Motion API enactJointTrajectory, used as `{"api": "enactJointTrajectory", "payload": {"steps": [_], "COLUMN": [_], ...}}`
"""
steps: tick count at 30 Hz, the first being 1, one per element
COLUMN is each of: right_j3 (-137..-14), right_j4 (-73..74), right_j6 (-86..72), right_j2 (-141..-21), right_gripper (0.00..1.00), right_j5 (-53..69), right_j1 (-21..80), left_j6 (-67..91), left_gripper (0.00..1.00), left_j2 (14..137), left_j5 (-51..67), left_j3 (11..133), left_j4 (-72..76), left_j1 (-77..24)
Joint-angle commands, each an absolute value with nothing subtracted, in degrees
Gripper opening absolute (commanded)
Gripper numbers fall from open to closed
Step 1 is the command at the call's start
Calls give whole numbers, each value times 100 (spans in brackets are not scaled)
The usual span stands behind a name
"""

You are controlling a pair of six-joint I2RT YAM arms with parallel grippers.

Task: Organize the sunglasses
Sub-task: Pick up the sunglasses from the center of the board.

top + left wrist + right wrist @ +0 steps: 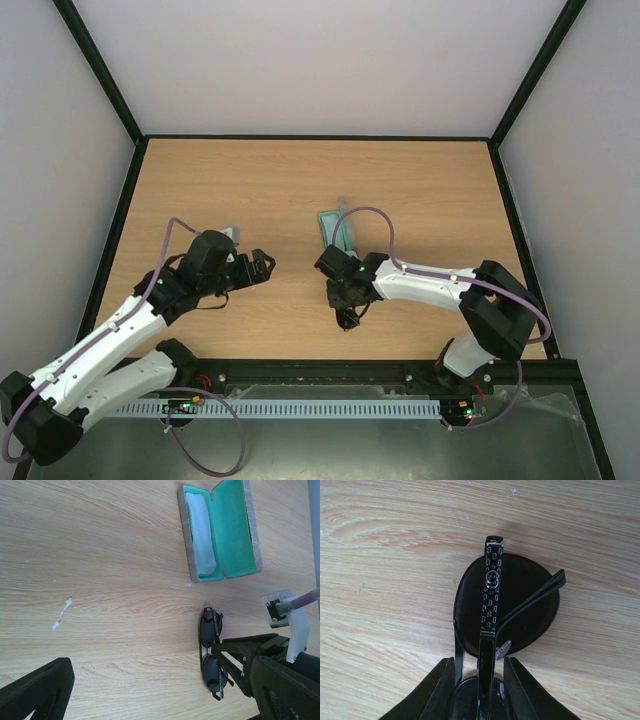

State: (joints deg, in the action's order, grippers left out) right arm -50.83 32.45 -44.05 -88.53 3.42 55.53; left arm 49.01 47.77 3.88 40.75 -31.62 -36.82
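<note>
The sunglasses (520,605) are seen lying on the bare table (100,580) with the arms folded across the dark lenses. One arm is patterned, the other plain and crossed over at an angle. They are placed near the open case (232,525) but apart from it, not touching. The case is laid flat, both green-lined halves up. A pale cloth (200,530) is seen lying in one half; the other half is bare lining.

The right gripper (480,662) is lowered over the middle of the sunglasses, with the jaws set narrowly on either side of the bridge and folded arms. Whether the frame is actually clamped cannot be told.

The left gripper (262,268) is held above the table off to the left, well apart from the sunglasses. Its jaws are spread wide with nothing between them. Small white scuffs (61,615) are seen on the wood.
</note>
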Motion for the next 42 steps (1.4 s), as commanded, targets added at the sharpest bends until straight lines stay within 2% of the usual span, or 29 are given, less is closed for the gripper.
{"api": "enactJointTrajectory", "payload": {"steps": [1,23,29,31,37,42], "right_j3": [-5054,-4965,-5123,-5205,-5849,-7054], "right_j4": [3150,3181,3311,3425,4010,4508], "right_j6": [-4402,-4378,-4411,-4406,-4309,-4002], "right_j2": [-8981,-9178,-9122,-9066,-8749,-8840], "right_gripper": [26,15,2,1,1,1], "right_j5": [241,167,27,-14,-151,-6], "right_j1": [5583,5583,5587,5597,5609,5607], "left_j6": [4825,4791,4700,4673,4594,4516], "left_gripper": [99,99,99,99,99,99], "left_j2": [4832,4865,4845,4858,4839,4814], "left_j5": [448,628,696,739,836,959], "left_j3": [4027,3848,3850,3844,3805,3733], "left_j4": [-3059,-2878,-2900,-2885,-2850,-2787], "left_j1": [-3639,-3521,-3420,-3378,-3262,-3114]}}
